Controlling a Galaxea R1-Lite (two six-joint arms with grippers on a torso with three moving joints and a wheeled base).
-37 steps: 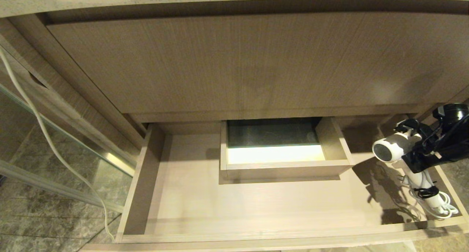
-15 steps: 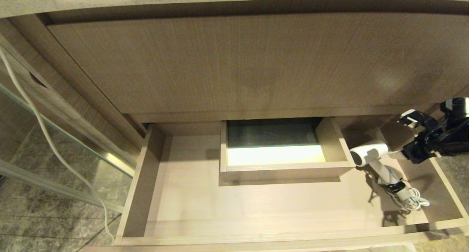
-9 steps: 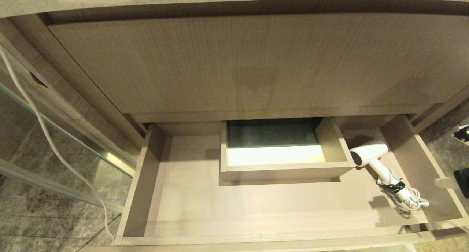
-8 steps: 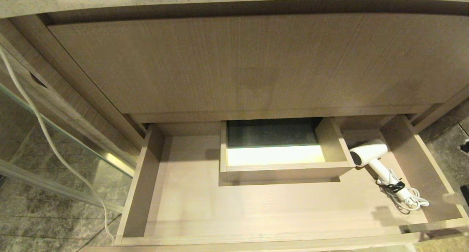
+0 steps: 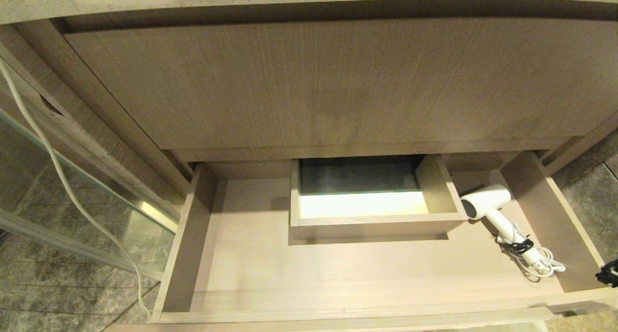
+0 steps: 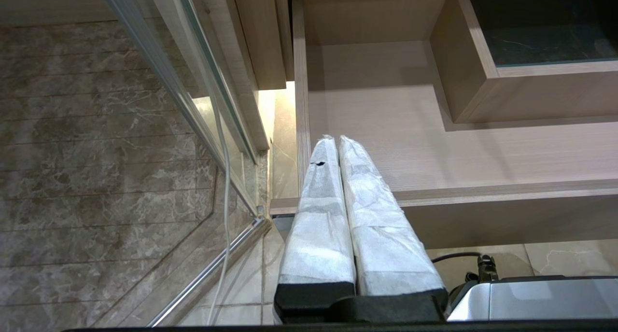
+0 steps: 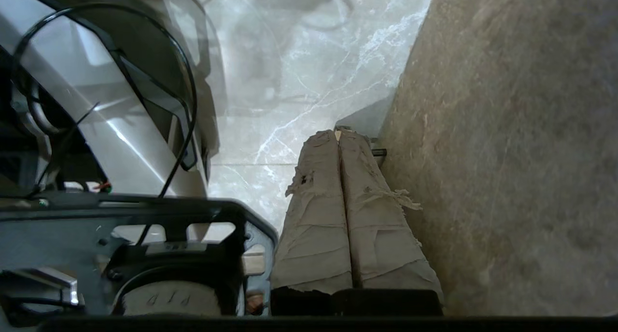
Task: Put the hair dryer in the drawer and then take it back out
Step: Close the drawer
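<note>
The hair dryer (image 5: pixel 484 200) lies loose on the floor of the open drawer (image 5: pixel 251 269), at its right end, barrel just beside the boxed cut-out (image 5: pixel 372 223) and handle running toward the front with the bundled cord (image 5: pixel 543 267) at its tip. It looks like light, hard plastic, smooth enough to slip, so I'd take it across the straight handle or where handle meets barrel (the cord loops would only drag or snag). Apart from the dryer the drawer holds nothing I can see; the cut-out is a walled gap showing dark stone and a lit strip below. Neither of the 2 tools has anything. The right gripper (image 7: pixel 340 134) is pressed together, down beside the robot's base over pale marble floor. The left gripper (image 6: pixel 334 141) is pressed together too, parked before the drawer's left front corner.
</note>
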